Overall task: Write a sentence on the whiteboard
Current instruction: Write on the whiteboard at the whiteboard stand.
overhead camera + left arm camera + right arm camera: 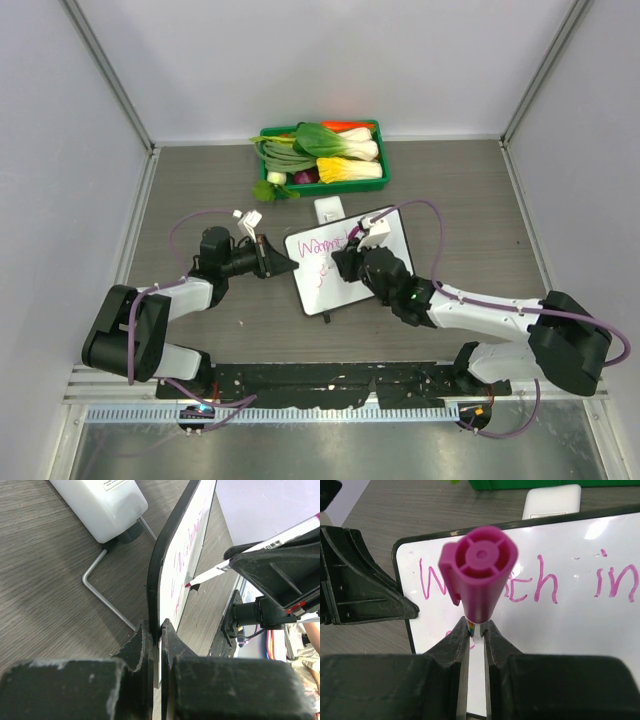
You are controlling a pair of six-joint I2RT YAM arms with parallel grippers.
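Whiteboard (335, 290) sat mid-frame, left edge pinched tight by the left gripper (155, 630); right gripper (476, 630) clamped a pink marker (479, 575) over it.

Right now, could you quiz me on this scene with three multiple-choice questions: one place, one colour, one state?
1. Where is the green vegetable tray?
A. beyond the whiteboard, by the far wall
B. between the arms' bases
C. on the whiteboard

2. What colour is the writing?
A. black
B. pink
C. green

3. What is the left claw doing?
A. hanging open
B. pinching the whiteboard's edge
C. resting on the table

Answers: 1 A, the top view shows it behind the board; 2 B, pink cursive letters; 3 B, it clamps the dark rim.
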